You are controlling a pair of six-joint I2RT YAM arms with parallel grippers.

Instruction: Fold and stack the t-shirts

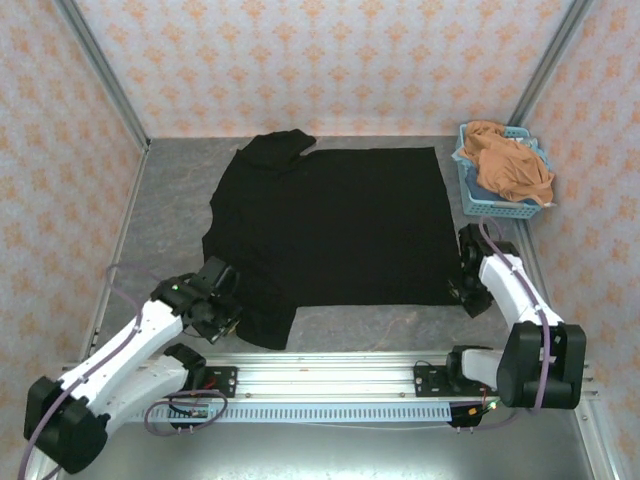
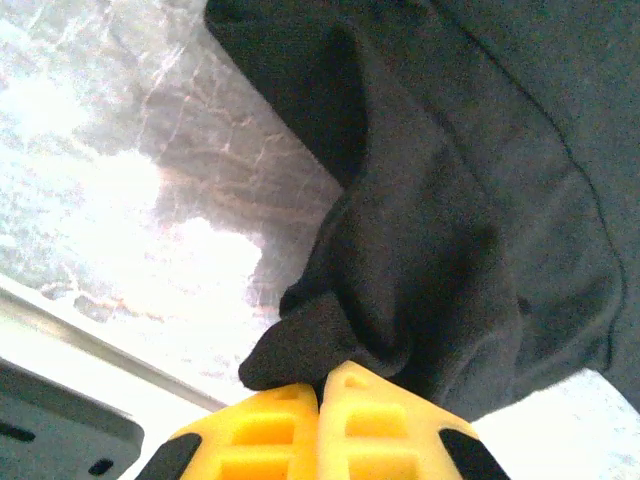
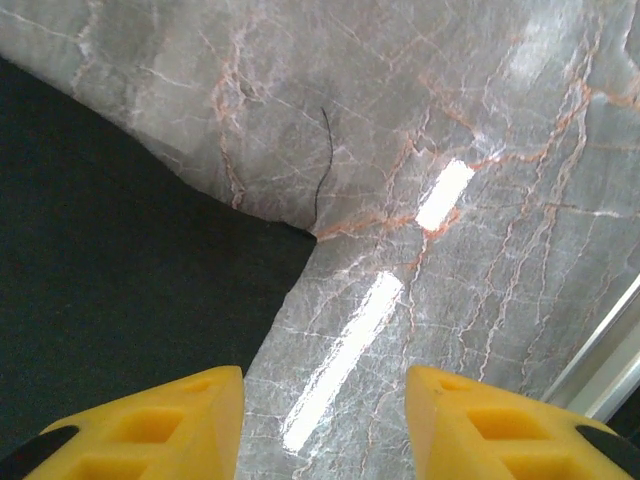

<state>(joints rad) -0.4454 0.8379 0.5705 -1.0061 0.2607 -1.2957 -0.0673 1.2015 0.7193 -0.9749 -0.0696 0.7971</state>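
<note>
Left gripper [image 2: 318,385] pinches the black t-shirt [image 2: 440,250]; right gripper [image 3: 325,400] gapes over marbled table [image 3: 450,120]

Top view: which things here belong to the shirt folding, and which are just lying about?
Belong to the job:
black t-shirt, spread out
left gripper, shut on the black t-shirt
right gripper, open beside its edge

Just lying about:
blue basket, holding the orange t-shirt
dark thread on the table
</note>
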